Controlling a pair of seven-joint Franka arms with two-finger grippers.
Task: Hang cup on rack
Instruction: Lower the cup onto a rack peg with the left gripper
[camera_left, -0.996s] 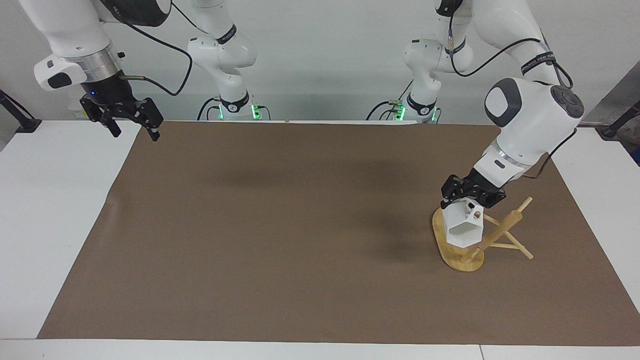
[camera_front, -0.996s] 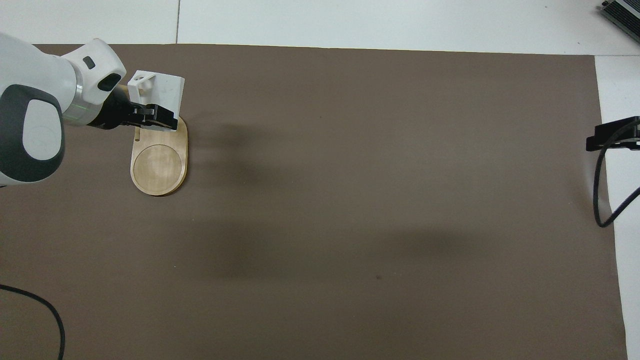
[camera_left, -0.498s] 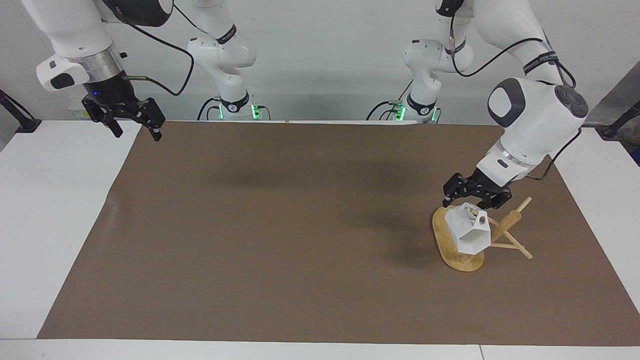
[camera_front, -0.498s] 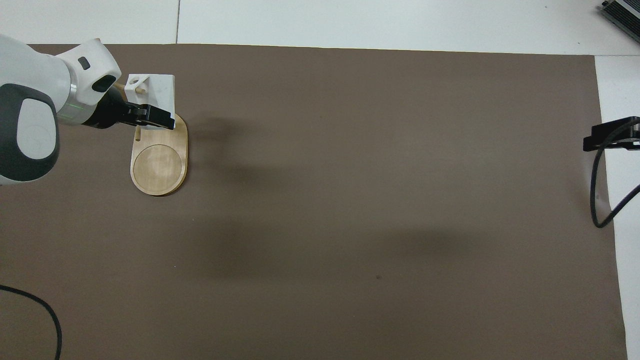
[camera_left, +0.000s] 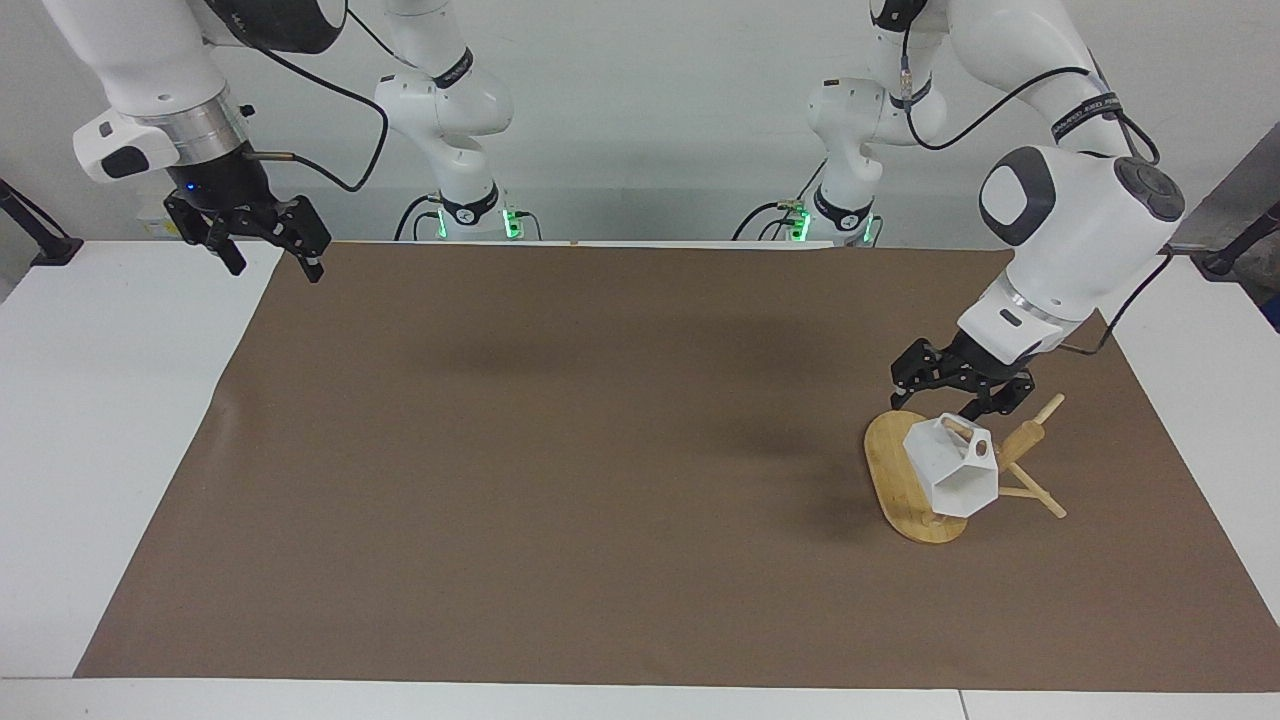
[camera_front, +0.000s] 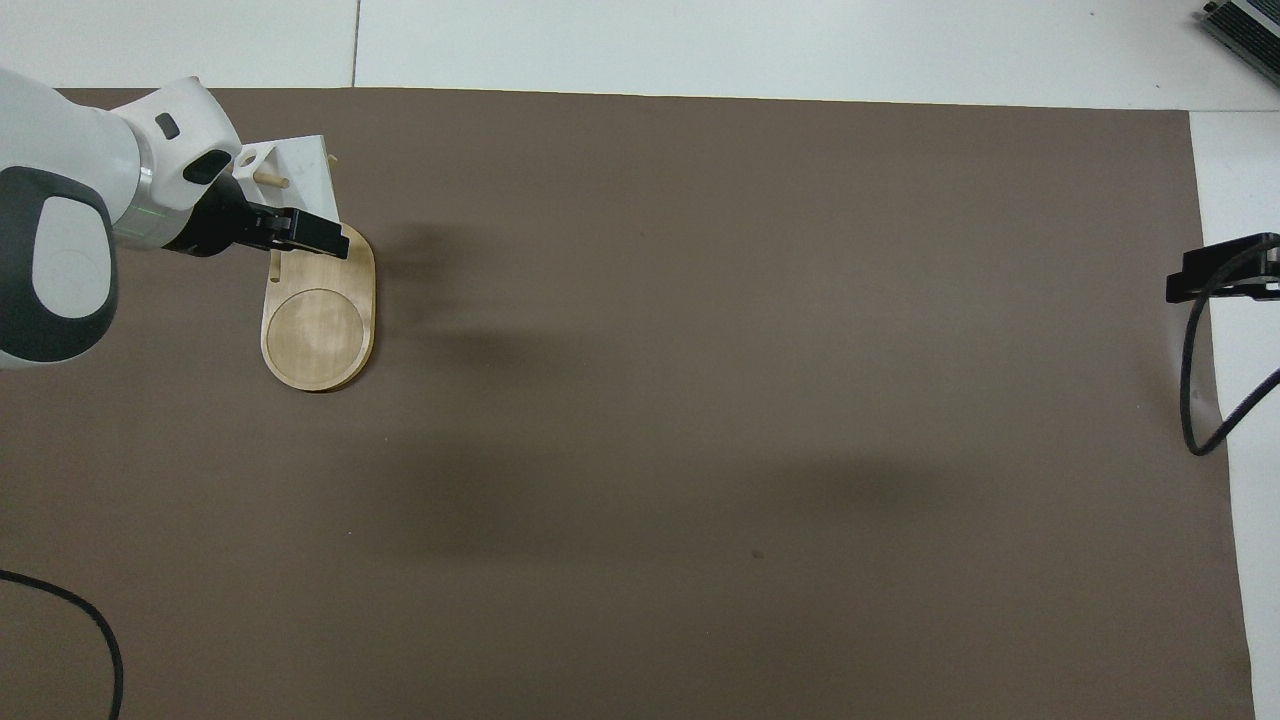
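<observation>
1. Facing view, placement. Cup (camera_left: 955, 468) hangs on the rack (camera_left: 905, 478) at the left arm's end of the table (camera_left: 80, 420). A thin peg passes through the hole in the handle tab, and the faceted body tilts mouth-down over the oval base.
2. Facing view, grippers. Left gripper (camera_left: 958, 395) sits just above the cup with fingers spread wide, holding nothing; a gap shows between it and the cup. Right gripper (camera_left: 268, 252) waits over the table edge at the right arm's end, fingers open and empty.
3. Facing view, handling judgement. Cup looks light, rigid and matte, so not slippery. The flat facets give good faces to pinch; the rim wall or the blocky tab are the likely holds. Rack looks stiff, but its pegs are thin, so a knock could tip it or shake the cup off.
4. Facing view, change. One second ago the left gripper was still at the cup's upper edge, with the cup upright beside the post. Now it has let go and lifted off, and the cup has swung down and settled along the peg.
5. Overhead view. Left gripper (camera_front: 300, 232) covers part of the cup (camera_front: 300, 172) near the post end of the rack (camera_front: 318, 325). A peg tip pokes through the tab. Earlier, the cup sat closer under the fingers. Right gripper (camera_front: 1215, 280) shows only at the frame edge.
</observation>
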